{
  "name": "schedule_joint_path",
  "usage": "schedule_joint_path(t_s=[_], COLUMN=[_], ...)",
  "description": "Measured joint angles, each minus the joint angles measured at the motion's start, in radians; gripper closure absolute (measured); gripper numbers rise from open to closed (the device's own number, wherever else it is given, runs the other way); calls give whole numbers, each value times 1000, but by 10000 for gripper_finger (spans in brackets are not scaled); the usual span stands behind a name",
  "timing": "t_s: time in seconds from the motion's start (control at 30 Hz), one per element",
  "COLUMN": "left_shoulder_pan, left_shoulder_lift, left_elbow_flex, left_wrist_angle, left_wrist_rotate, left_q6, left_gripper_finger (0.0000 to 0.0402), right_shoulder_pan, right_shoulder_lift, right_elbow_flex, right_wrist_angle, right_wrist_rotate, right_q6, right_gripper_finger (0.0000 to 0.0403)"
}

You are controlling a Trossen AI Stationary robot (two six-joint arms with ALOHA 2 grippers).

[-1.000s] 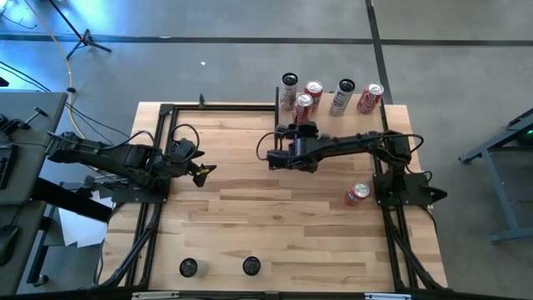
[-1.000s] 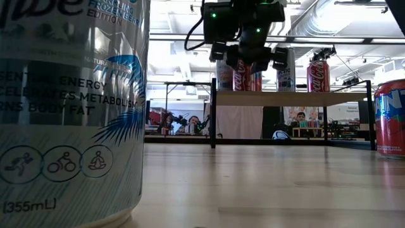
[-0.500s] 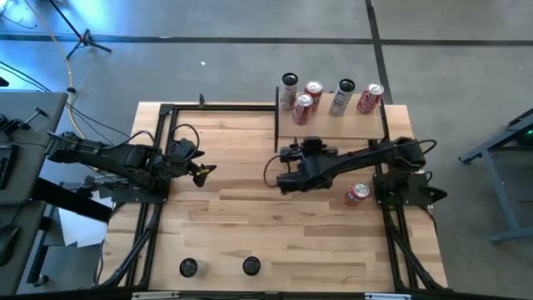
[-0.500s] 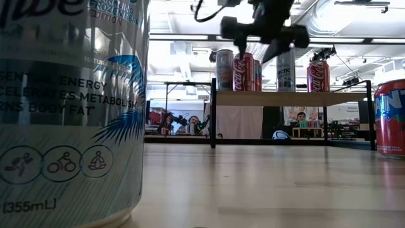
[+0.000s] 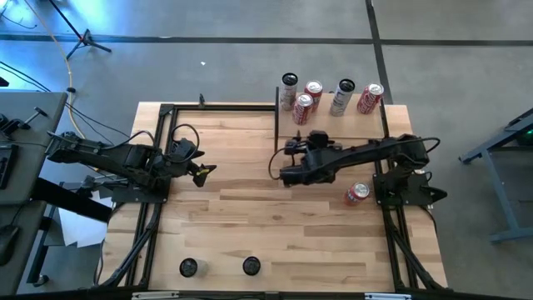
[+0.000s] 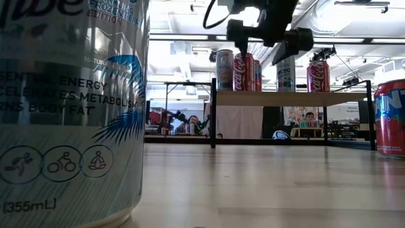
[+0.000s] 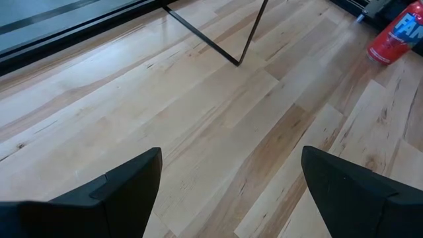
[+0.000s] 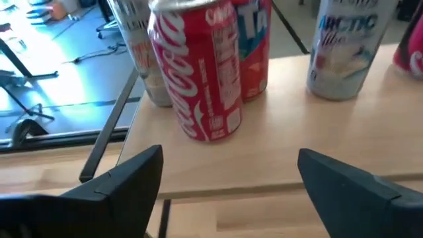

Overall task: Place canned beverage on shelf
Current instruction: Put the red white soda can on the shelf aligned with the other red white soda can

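cans stand upright in a row on the shelf (image 5: 337,117) at the far right of the tabletop (image 5: 250,208). the coca-cola can (image 8: 201,73), nearest the shelf's front edge, stands free in front of the right end effector (image 8: 228,175), whose fingers are spread apart with nothing between them. behind it are a second red can (image 8: 254,49) and a pale can (image 8: 142,53), and to the side a white arctic can (image 8: 344,46). from above, five cans show on the shelf, the last a red can at the right end (image 5: 370,98).

in the high view the right end effector (image 5: 310,137) hangs over the tabletop on the near side of the shelf, its arm reaching in from the right edge. in the low view it hangs above and in front of the shelf's cans.

another red can (image 5: 357,194) stands upright on the tabletop near the right arm's base. two dark-topped cans (image 5: 189,267) (image 5: 251,265) stand upright near the tabletop's near edge; one of them, a pale energy-drink can (image 6: 69,107), fills the left of the low view.

the left end effector (image 5: 204,172) waits over the left part of the tabletop, fingers apart and empty, well apart from the shelf.
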Motion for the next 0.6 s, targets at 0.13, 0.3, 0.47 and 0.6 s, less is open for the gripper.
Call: schedule_joint_path(t_s=[0.13, 0.3, 0.47, 0.6], left_shoulder_pan=[0, 0, 0, 0], left_shoulder_lift=[0, 0, 0, 0], left_elbow_flex=[0, 0, 0, 0], left_wrist_angle=[0, 0, 0, 0], left_wrist_rotate=[0, 0, 0, 0], left_q6=[0, 0, 0, 0], left_gripper_finger=[64, 64, 64, 64], right_shoulder_pan=[10, 29, 25, 18], right_shoulder_lift=[6, 6, 10, 17], right_elbow_flex=[-70, -268, -412, -432], right_wrist_angle=[100, 430, 756, 859], right_wrist_rotate=[164, 413, 417, 422], right_q6=[-10, -78, -155, -302], right_gripper_finger=[63, 64, 64, 64])
